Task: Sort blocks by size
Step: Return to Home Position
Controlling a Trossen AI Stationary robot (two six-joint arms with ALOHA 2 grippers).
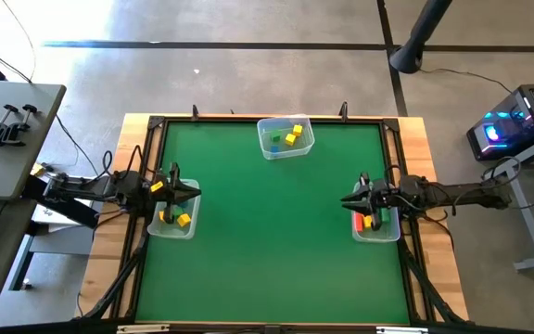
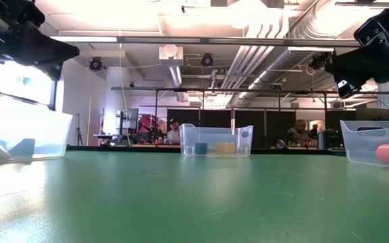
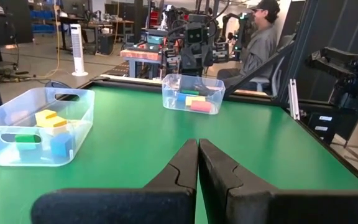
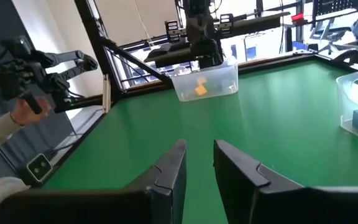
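Observation:
The blocks lie in three clear bins. The far bin (image 1: 286, 137) holds yellow, green and blue blocks (image 3: 50, 121). The left bin (image 1: 172, 223) holds yellow blocks (image 1: 184, 220). In the right bin (image 1: 376, 225) lie a red block (image 1: 357, 222) and a yellow one, also seen as red and yellow blocks (image 3: 197, 102) in the left wrist view. My left gripper (image 1: 197, 195) hangs level above the left bin, shut and empty (image 3: 197, 158). My right gripper (image 1: 344, 199) hangs level above the right bin, shut with only a narrow slit between its fingers (image 4: 199, 152), holding nothing.
The green mat (image 1: 276, 250) lies bare between the bins. A dark frame rail (image 1: 267, 119) edges the table. A seated person (image 3: 260, 37) is behind the right arm, and a hand (image 4: 23, 106) shows beyond the table's near side.

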